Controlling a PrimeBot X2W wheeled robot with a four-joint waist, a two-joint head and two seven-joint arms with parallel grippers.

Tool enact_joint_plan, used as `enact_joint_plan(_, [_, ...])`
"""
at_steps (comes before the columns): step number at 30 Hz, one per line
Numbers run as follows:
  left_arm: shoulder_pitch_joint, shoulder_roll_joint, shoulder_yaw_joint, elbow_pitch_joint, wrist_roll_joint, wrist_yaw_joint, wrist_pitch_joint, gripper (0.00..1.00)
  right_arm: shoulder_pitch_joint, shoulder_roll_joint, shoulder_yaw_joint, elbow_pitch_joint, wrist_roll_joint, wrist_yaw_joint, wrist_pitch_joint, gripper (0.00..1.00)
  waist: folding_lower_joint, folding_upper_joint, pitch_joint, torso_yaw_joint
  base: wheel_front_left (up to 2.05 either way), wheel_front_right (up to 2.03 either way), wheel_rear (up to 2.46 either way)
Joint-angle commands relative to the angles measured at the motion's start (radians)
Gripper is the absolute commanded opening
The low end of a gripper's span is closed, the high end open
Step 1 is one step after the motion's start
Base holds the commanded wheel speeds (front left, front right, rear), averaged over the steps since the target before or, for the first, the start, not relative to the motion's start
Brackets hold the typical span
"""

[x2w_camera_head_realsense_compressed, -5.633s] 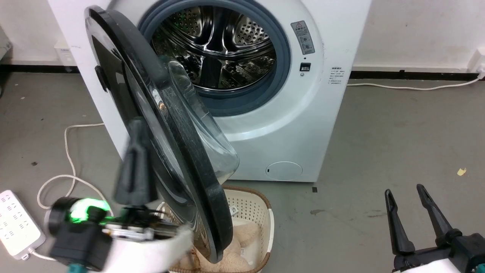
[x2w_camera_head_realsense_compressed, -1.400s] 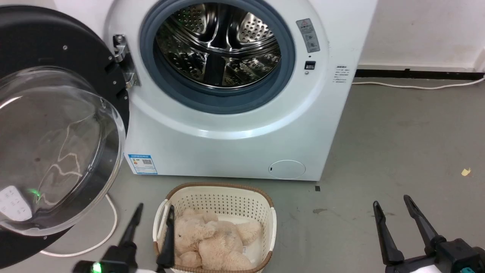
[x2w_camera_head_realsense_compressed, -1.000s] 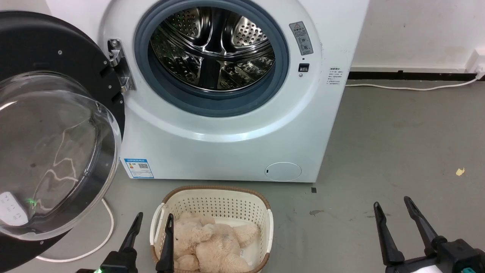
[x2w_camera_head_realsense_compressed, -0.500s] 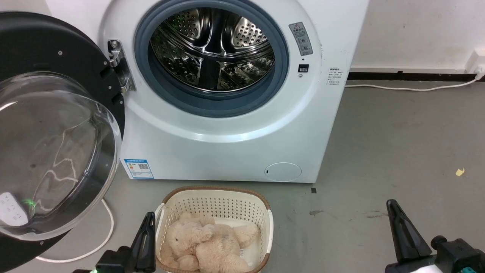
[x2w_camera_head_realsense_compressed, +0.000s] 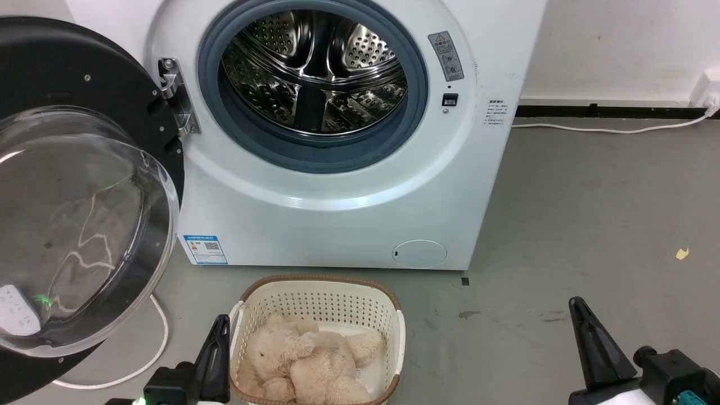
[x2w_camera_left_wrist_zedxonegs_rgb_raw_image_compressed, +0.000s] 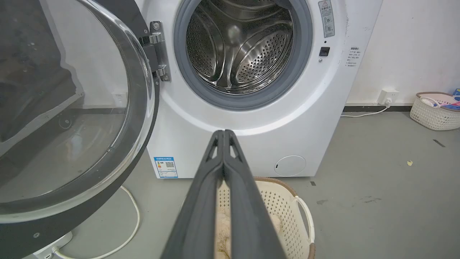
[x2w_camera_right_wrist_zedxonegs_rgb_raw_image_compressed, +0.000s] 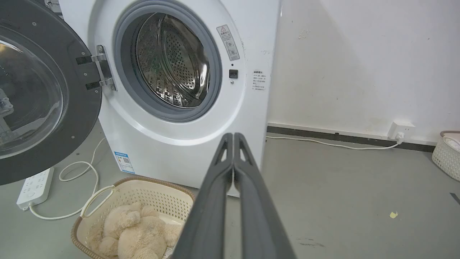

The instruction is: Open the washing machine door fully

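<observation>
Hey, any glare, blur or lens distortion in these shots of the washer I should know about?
Head view: sharp, with bright glints on the steel drum and a green spot showing in the glass of the washing machine door. Left wrist view: the wide-angle lens makes the washing machine taper toward the floor. Right wrist view: soft shadow on the wall beside it.

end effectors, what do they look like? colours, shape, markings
The left end effector and right end effector each have two long, dark grey fingers tapering to points, slim cut-outs near the tips, on black blocky mounts. Green light at the left mount; teal tab at the right.
</observation>
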Motion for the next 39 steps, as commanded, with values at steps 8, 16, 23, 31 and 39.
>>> enact_joint_plan(8, [-0.023, -0.011, 0.011, -0.010, 0.016, -0.006, 0.022, 0.00, -0.020, 0.001, 0.005, -0.002, -0.011, 0.000, 0.024, 0.00, 0.0000, 0.0000, 0.001, -0.001, 0.00, 0.00, 0.00])
enact_joint_plan(16, [-0.029, -0.014, 0.017, -0.015, 0.024, -0.008, 0.039, 0.00, -0.026, 0.001, 0.007, -0.003, -0.014, 0.000, 0.040, 0.00, 0.0000, 0.0000, 0.003, -0.002, 0.00, 0.00, 0.00])
enact_joint_plan(23, [-0.034, -0.017, 0.021, -0.018, 0.030, -0.009, 0.051, 0.00, -0.031, 0.002, 0.009, -0.003, -0.017, 0.000, 0.052, 0.00, 0.0000, 0.0000, 0.004, -0.002, 0.00, 0.00, 0.00])
enact_joint_plan(31, [-0.042, -0.022, 0.029, -0.024, 0.041, -0.013, 0.073, 0.00, -0.040, 0.002, 0.013, -0.004, -0.021, 0.000, 0.075, 0.00, 0.0000, 0.0000, 0.006, -0.003, 0.00, 0.00, 0.00])
enact_joint_plan(39, [-0.048, -0.026, 0.035, -0.029, 0.049, -0.015, 0.090, 0.00, -0.046, 0.002, 0.016, -0.005, -0.025, 0.000, 0.091, 0.00, 0.0000, 0.0000, 0.007, -0.004, 0.00, 0.00, 0.00])
